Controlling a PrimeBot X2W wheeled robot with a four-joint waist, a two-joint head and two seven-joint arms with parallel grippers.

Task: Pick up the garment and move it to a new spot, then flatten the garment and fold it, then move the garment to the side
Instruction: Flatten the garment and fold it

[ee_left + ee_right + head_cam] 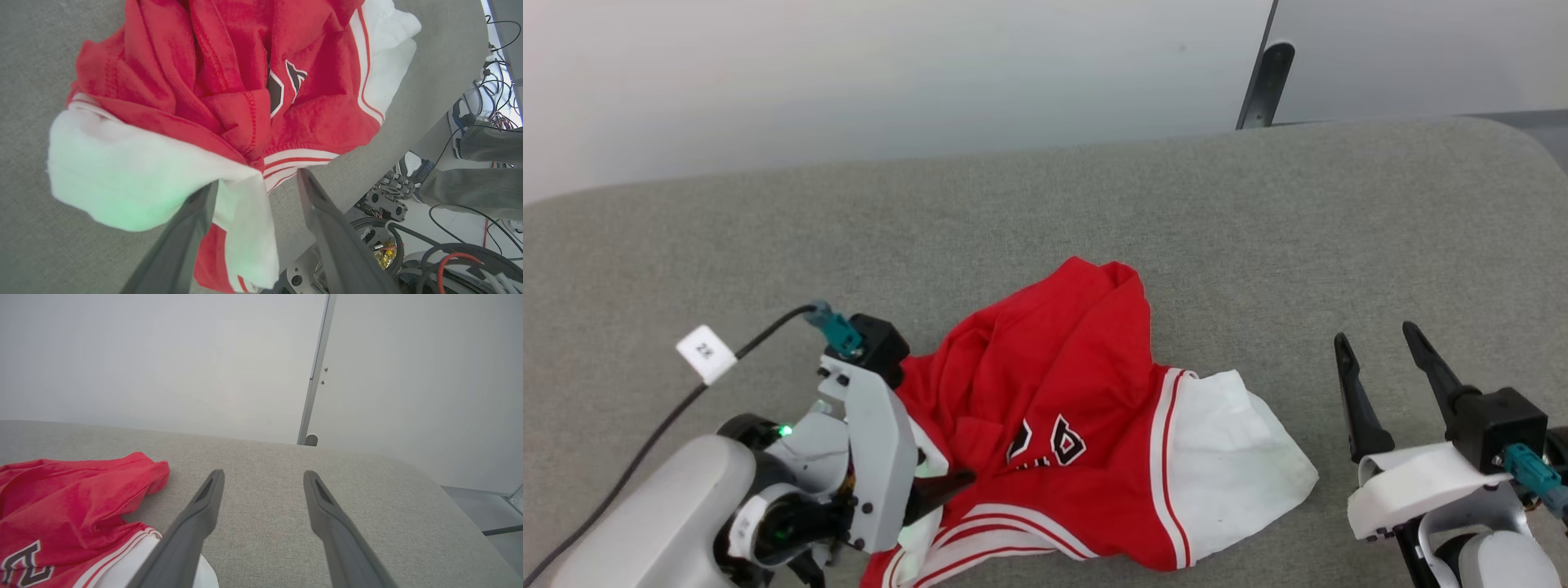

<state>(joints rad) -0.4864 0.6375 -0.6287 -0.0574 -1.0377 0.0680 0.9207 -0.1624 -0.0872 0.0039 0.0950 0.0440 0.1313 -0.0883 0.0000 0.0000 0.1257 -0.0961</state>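
The grey fabric-covered counter [1013,204] spans the whole scene, and the garment [1054,408] lies bunched on its near middle. A red peak points to the far side and one white sleeve [1233,465] is spread to the right. It has no clean long axis. Its widest spread runs left to right along the near edge, where the striped trim shows.

The left gripper [257,179] is right at the garment's near left corner. Its fingers are spread wide, with white sleeve cloth lying loosely between them and against one finger, and nothing is pinched. The right gripper [1376,335] rests well to the right, also with its fingers wide and empty, pointing to the far side. The white sleeve reaches toward it without touching. By my judgement the left arm is much the nearer for the next grasp.

A white tag [706,353] on the left arm's cable seems to read "2X". The black, white-outlined numerals [1054,445] are creased and can't be read.
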